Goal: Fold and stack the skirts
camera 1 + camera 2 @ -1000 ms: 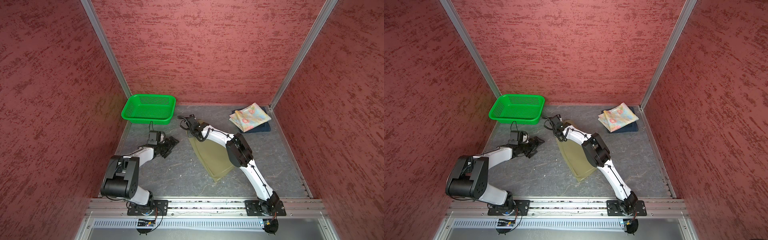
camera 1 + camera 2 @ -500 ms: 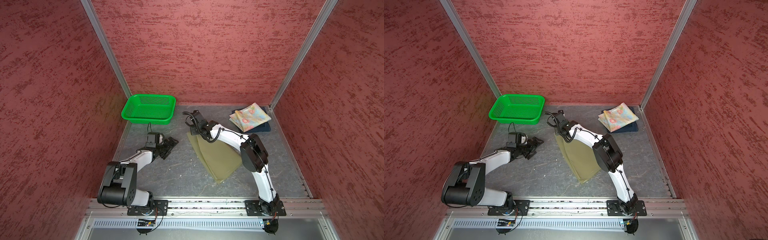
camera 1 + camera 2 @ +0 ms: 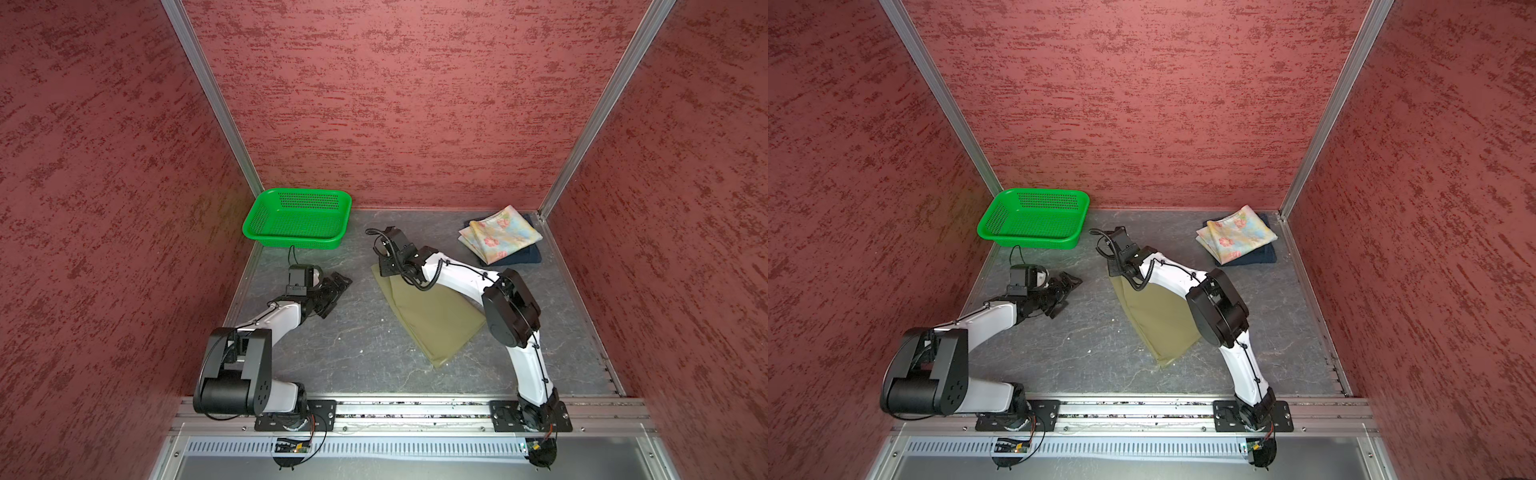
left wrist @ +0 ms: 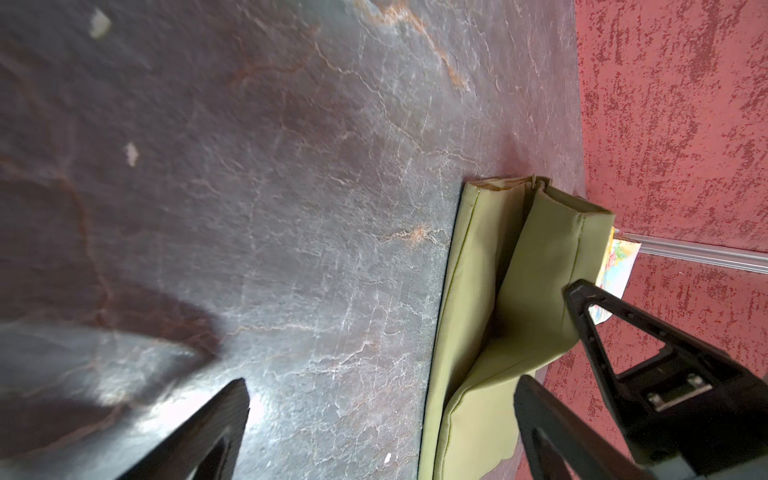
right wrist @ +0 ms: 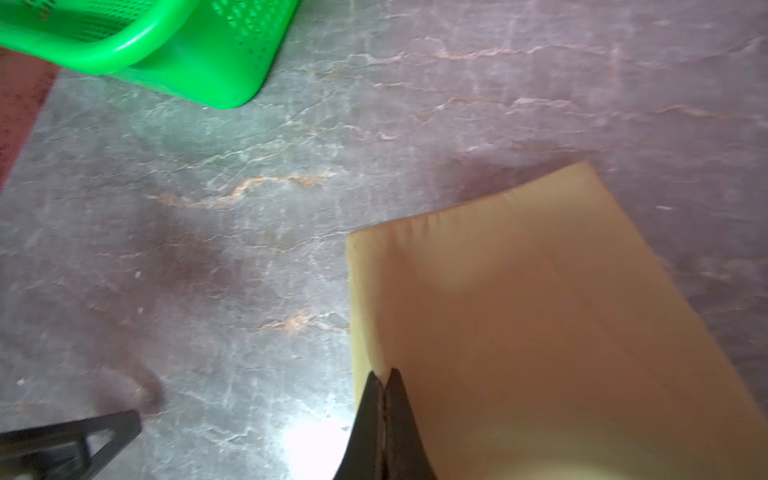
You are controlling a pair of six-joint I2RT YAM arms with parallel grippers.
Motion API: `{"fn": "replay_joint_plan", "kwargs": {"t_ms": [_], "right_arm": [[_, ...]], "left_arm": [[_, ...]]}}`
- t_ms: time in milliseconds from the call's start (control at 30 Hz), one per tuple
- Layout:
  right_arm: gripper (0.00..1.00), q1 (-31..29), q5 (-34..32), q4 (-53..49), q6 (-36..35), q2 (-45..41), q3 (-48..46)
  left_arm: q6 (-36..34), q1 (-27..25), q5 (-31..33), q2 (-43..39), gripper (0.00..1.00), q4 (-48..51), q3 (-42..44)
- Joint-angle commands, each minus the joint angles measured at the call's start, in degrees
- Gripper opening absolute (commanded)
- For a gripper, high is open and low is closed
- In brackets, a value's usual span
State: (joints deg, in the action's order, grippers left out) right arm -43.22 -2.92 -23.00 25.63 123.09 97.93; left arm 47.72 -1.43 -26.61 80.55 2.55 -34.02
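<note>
The olive-green skirt (image 3: 432, 320) (image 3: 1158, 320) lies mid-table, narrow end far. My right gripper (image 5: 384, 376) (image 3: 382, 270) (image 3: 1115, 270) is shut on that far end near a corner, holding a fold of cloth (image 4: 540, 257) off the table. My left gripper (image 4: 382, 384) (image 3: 336, 286) (image 3: 1067, 286) hovers open and empty, low over bare table to the left of the skirt. In the back right corner the folded floral skirt (image 3: 498, 235) (image 3: 1237, 235) rests on the folded denim skirt (image 3: 523, 257) (image 3: 1258, 257).
A green perforated basket (image 3: 307, 190) (image 3: 1038, 191) (image 5: 124, 45) stands at the back left, close behind the left gripper. Red walls close in the grey table (image 3: 353, 353) on three sides. A metal rail (image 3: 415, 409) with both arm bases runs along the front.
The right arm's elbow has swung to the right while its gripper stayed shut on the olive skirt's far end. The left jaws have spread a little wider.
</note>
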Motion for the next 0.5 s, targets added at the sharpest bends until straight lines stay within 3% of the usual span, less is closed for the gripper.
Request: {"fn": "replay_joint_plan", "kwargs": {"t_ms": [0, 200, 333, 467], "right_arm": [[0.07, -0.89, 5.01, 2.56, 1.62, 1.54, -0.34], [0.65, 0.95, 6.38, 4.22, 4.24, -4.5, -5.45], [0.73, 4.0, 3.12, 5.98, 10.09, -14.12, -16.31], [0.78, 5.41, -3.22, 4.06, 15.84, -22.95, -26.91]], "left_arm": [[-0.14, 0.65, 1.06, 0.0, 1.0, -0.64, 0.34], [0.63, 0.65, 1.8, 0.02, 1.0, -0.96, -0.79], [-1.86, -2.07, 4.2, -2.08, 1.0, 0.07, -2.57], [-9.25, -10.05, 12.58, -4.21, 1.0, 3.79, -6.66]]}}
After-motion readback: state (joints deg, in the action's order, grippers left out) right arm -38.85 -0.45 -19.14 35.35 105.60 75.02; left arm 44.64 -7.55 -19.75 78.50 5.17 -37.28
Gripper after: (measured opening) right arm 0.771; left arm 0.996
